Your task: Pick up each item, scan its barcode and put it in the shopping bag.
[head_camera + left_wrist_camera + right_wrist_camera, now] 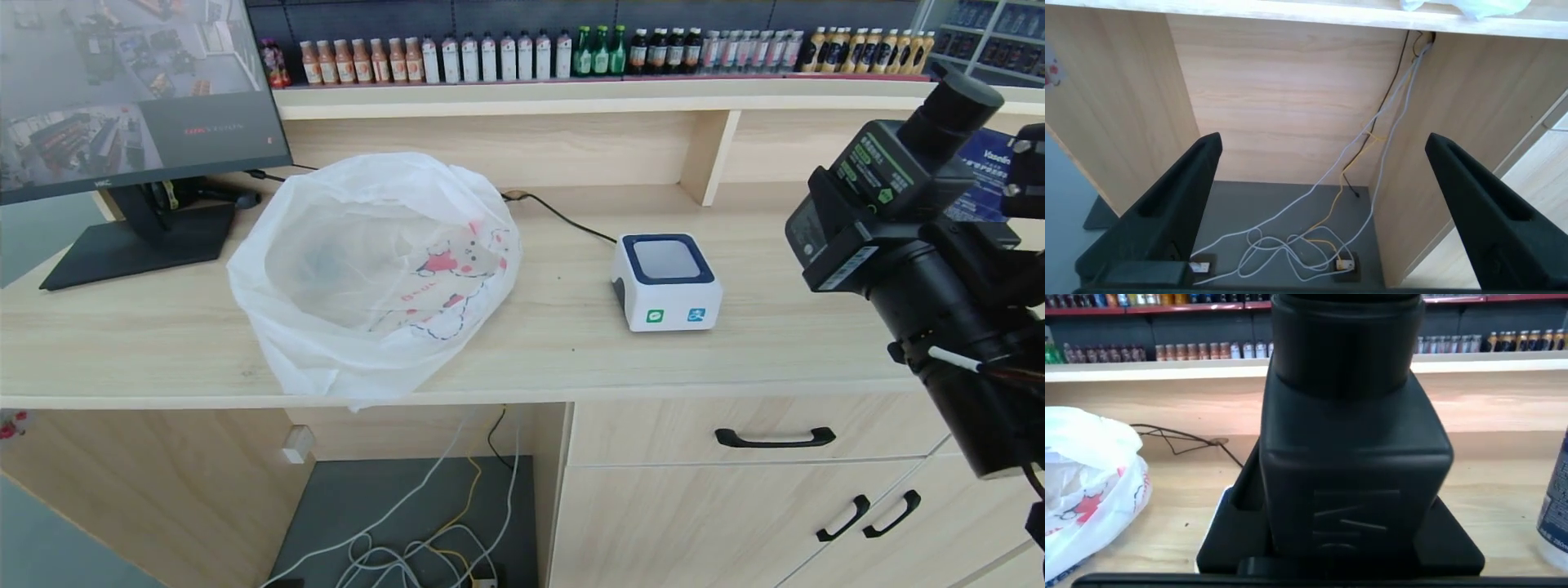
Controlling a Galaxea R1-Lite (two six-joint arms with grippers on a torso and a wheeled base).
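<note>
Currently, shopping bag [371, 269]: soft, light, slippery film, judged best taken at its rim, is being supported open-mouthed on the counter [775, 359], near the scanner [665, 282]. Left gripper [1323, 147], below the countertop, is being held with fingers [1167, 212] spread; right arm [939, 269]: gripper closed partway on a black object.

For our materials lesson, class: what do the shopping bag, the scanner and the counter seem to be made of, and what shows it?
The shopping bag looks like thin translucent white plastic film: it crinkles, and its print shows through. The scanner seems hard glossy white plastic with smooth rounded corners. The counter shows pale matt wood grain, perhaps laminate.
</note>
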